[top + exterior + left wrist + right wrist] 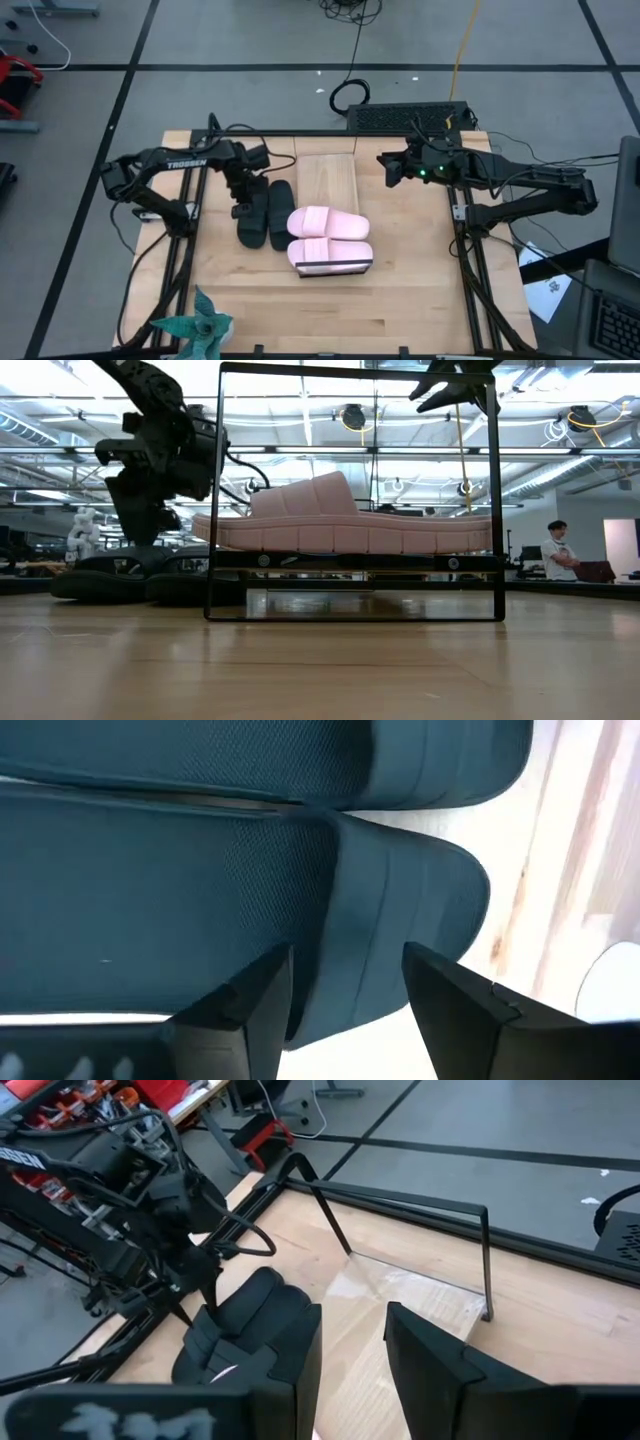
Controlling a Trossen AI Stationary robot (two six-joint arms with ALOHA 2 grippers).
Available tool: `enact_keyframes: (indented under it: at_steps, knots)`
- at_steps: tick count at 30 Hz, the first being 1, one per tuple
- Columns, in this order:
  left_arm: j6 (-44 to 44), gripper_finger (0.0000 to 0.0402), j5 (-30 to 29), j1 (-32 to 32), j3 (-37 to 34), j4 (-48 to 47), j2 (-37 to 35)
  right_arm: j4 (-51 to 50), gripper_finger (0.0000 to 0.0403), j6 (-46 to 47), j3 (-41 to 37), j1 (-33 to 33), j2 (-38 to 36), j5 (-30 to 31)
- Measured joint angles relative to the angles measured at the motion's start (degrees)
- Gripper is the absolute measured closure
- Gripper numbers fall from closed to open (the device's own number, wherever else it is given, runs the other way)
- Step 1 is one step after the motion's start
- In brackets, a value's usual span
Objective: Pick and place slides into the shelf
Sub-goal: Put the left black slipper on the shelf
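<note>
Two pale pink slides point(328, 222) point(331, 252) lie side by side, soles down, on the near half of the shelf point(325, 175), a light-wood rack with a dark frame point(215, 490). Two black slides point(250, 225) point(281, 215) rest on the table just left of the shelf. My left gripper point(243, 207) is low over the left black slide and open; in the left wrist view point(345, 1010) its fingers straddle that slide's strap point(400, 900). My right gripper point(388, 170) hangs open point(350, 1360) in the air right of the shelf's far end. My left gripper comes at the left black slide from above, one finger point(250, 1010) on each side of the strap's edge point(340, 960). I cannot tell whether the fingers touch it. The slide lies flat on the table.
A teal toy plant point(195, 330) stands at the table's near left corner. A black box with cables point(410, 115) sits beyond the far edge. Dark rails point(465, 250) run along both table sides. A person point(553, 550) stands in the room beyond.
</note>
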Motion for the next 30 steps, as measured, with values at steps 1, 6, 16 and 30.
enact_keyframes:
  at_steps: [1, 6, 16, 30]
  knots:
    - [-0.21, 0.0208, 0.75, 0.00, -0.49, 0.27, 0.00, 0.07, 0.0300, 0.00, 0.00, 0.00, -0.01, 0.00]
    - [-0.25, 0.0208, 3.17, -0.30, -2.63, 0.49, 0.00, 0.05, 0.0300, 0.02, 0.00, 0.00, 0.01, 0.00]
    - [-2.02, 0.0259, 3.61, -0.96, -5.81, 3.41, 0.00, 0.03, 0.0300, 0.02, 0.00, 0.00, 0.01, 0.00]
    - [-4.70, 0.0397, -3.85, -0.87, -5.35, 2.53, 0.02, -0.03, 0.0300, 0.00, 0.00, 0.00, 0.01, -0.01]
